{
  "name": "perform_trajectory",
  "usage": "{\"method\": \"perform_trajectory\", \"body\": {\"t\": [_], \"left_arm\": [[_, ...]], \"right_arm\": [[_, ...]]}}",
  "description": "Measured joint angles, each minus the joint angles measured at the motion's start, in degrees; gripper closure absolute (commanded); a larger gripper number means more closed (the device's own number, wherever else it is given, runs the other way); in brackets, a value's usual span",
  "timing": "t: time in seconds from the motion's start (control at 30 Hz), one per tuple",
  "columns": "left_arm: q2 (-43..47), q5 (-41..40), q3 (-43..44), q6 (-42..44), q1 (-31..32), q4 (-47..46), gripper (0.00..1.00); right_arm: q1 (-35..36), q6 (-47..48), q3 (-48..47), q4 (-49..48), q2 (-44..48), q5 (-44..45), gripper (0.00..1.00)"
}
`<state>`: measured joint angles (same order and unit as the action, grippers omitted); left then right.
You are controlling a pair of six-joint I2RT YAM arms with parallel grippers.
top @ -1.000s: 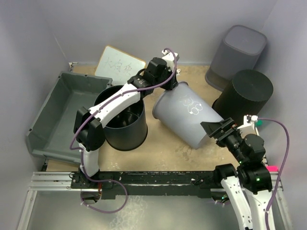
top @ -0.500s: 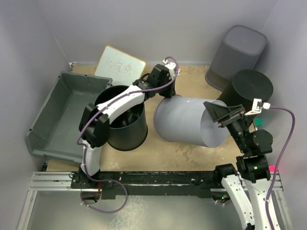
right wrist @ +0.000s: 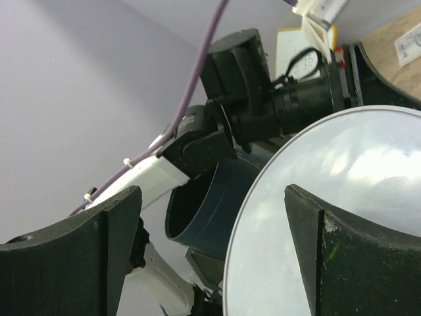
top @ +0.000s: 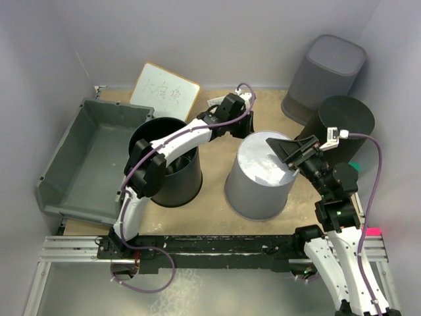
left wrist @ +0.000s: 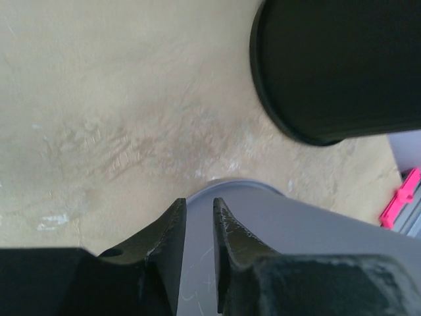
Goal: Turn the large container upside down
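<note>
Tan tabletop [top: 217,214], lilac walls. Large container [top: 79,158] sits between the arms, bottom up. Probably stiff, light, bulky; take it at a rim. Counts: one tub, one square bin [top: 329,66], two black buckets [top: 174,187], one grey bucket [top: 253,171], one whiteboard [top: 164,91]. Right gripper [right wrist: 210,197] gapes over the grey bucket. Left gripper [left wrist: 197,204] is nearly closed; it grips nothing.

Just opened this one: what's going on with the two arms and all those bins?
Both arms are at the light grey round bucket, which stands bottom-up between them. The left arm's fingers are slightly apart by its wall at the far side, not gripping. The right arm's fingers are spread wide over its upturned base, not gripping. The large rectangular grey tub at the left lies open side up with nothing touching it.
</note>
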<state>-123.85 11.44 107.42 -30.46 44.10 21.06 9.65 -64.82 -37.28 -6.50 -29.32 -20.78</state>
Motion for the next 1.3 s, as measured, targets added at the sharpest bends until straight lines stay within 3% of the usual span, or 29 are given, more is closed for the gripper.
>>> {"method": "perform_trajectory", "body": {"t": [0.2,0.33,0.47,0.57,0.7,0.83,1.1,1.3], "left_arm": [[0.1,-1.7,8.3,0.0,-1.2,1.9,0.65],[4.7,-4.9,9.4,2.0,-1.6,4.7,0.64],[17.0,-6.7,3.2,5.8,-1.7,6.6,0.63],[29.9,-7.3,-6.0,8.2,-1.3,7.0,0.63],[47.4,-9.3,-19.3,10.0,1.0,6.7,0.62],[56.8,-10.6,-28.6,10.0,2.6,7.5,0.62],[58.9,-13.5,-33.7,9.2,2.5,11.5,0.62],[61.4,-15.0,-33.7,9.1,2.5,13.0,0.62]], "right_arm": [[0.0,3.7,-2.4,3.8,-0.8,-0.8,0.03],[0.0,14.2,-14.1,15.4,-3.1,-0.8,0.0],[0.0,29.4,-27.9,29.2,-3.0,2.2,0.0],[-0.2,39.1,-31.0,36.1,1.0,7.0,0.0],[-0.5,47.5,-27.2,43.8,9.2,11.3,0.0],[-0.6,51.4,-21.4,49.4,12.8,8.4,0.0],[-0.4,51.8,-14.8,54.7,8.2,4.0,0.0],[-0.2,46.9,-8.4,48.0,3.5,3.4,0.0]]}}
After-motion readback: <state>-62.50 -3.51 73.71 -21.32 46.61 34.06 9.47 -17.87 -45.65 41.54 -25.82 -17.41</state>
